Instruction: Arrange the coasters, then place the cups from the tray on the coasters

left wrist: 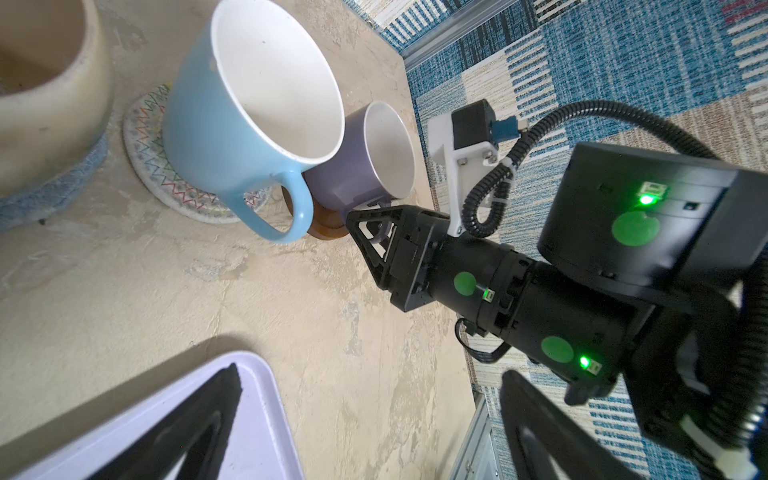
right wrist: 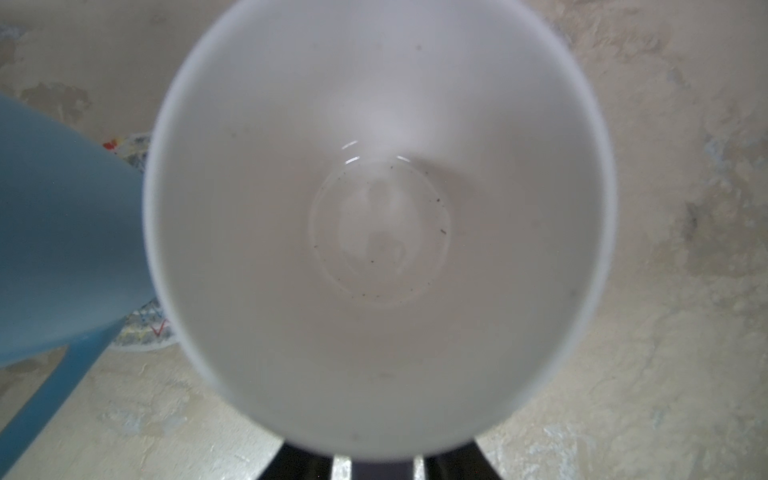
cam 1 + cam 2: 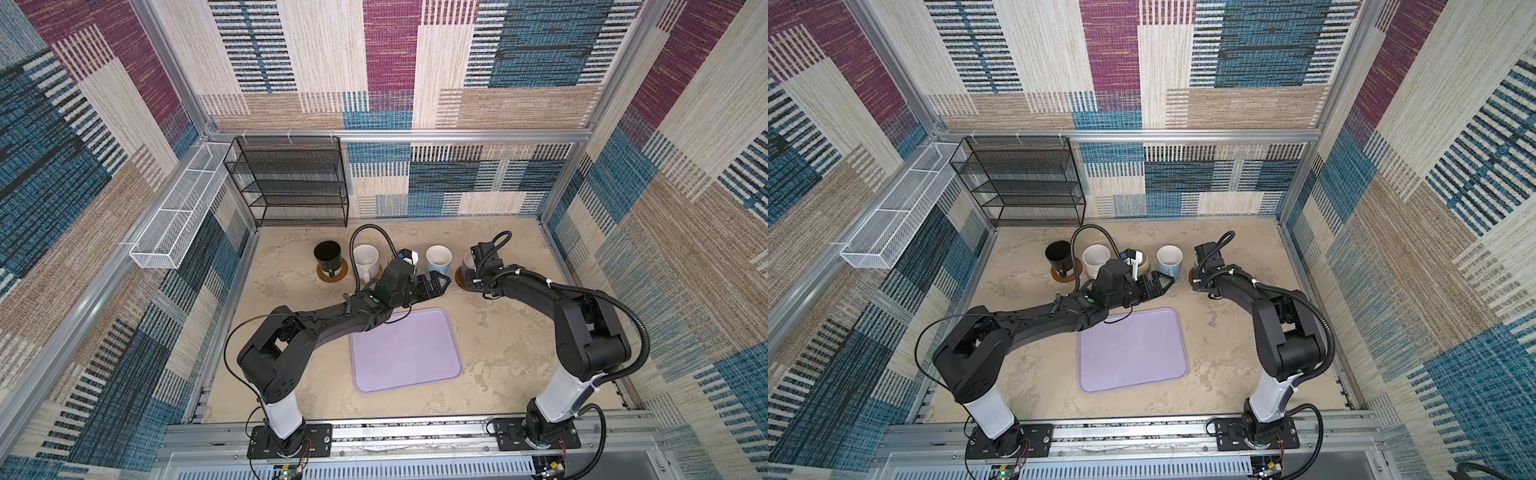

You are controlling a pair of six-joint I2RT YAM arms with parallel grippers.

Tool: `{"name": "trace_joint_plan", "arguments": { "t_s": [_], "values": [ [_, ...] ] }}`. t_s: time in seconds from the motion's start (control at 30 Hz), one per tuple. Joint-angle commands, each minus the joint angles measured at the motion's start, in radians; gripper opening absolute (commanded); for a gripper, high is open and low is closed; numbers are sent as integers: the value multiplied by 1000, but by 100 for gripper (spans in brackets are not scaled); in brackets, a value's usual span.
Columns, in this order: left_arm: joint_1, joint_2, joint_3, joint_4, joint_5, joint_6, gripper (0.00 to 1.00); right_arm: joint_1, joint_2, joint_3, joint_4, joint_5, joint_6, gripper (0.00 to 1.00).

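Note:
Five cups stand in a row at the back on coasters. The black cup sits on a brown coaster, beside the speckled white cup. The beige cup rests on a blue-grey coaster, and the light blue cup on a white-grey woven coaster. The lavender cup stands on a brown coaster. My right gripper is open, with a gap between each finger and the cup's handle. My left gripper hangs open near the bare lavender tray.
A black wire shelf rack stands at the back left. A white wire basket hangs on the left wall. The aluminium frame rail edges the table close to the lavender cup.

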State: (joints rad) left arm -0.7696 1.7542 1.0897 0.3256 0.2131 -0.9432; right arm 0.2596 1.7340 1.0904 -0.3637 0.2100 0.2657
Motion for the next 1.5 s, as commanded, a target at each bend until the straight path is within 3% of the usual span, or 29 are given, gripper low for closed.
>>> {"name": "trace_joint_plan", "arguments": {
  "t_s": [0.0,0.07,0.1,0.23,0.33,0.63,0.77,0.93,1.0,1.07,1.13,1.27,1.47],
  "values": [
    [0,-7,-4,42,-15,-7,100,1,-24,-12,19,18,20,56],
    [0,-10,-7,43,-17,-6,100,0,-46,-22,33,30,30,72],
    [0,-10,-10,43,-19,-5,100,1,-59,-31,41,35,33,99],
    [1,-33,-24,24,-54,18,100,1,-117,-62,77,41,29,100],
    [1,-96,-56,-47,-156,84,100,3,-176,-102,128,45,27,100],
    [25,-459,-194,-379,-695,376,100,1,-475,-301,359,101,-1,100],
    [97,-608,-293,-457,-859,415,100,2,-574,-384,451,149,-19,100],
    [221,-673,-365,-518,-953,502,96,1,-678,-544,700,213,-151,100],
    [242,-671,-411,-466,-1016,564,93,-5,-715,-636,835,205,-200,97],
    [254,-674,-498,-301,-1086,645,88,-19,-736,-728,967,187,-245,95],
    [268,-680,-584,-123,-1079,748,84,-38,-741,-773,1028,189,-246,94],
    [319,-686,-680,88,-1026,854,79,-89,-723,-835,1126,196,-251,94],
    [448,-610,-744,358,-880,988,84,-179,-662,-909,1366,95,-279,89]
  ]
}}
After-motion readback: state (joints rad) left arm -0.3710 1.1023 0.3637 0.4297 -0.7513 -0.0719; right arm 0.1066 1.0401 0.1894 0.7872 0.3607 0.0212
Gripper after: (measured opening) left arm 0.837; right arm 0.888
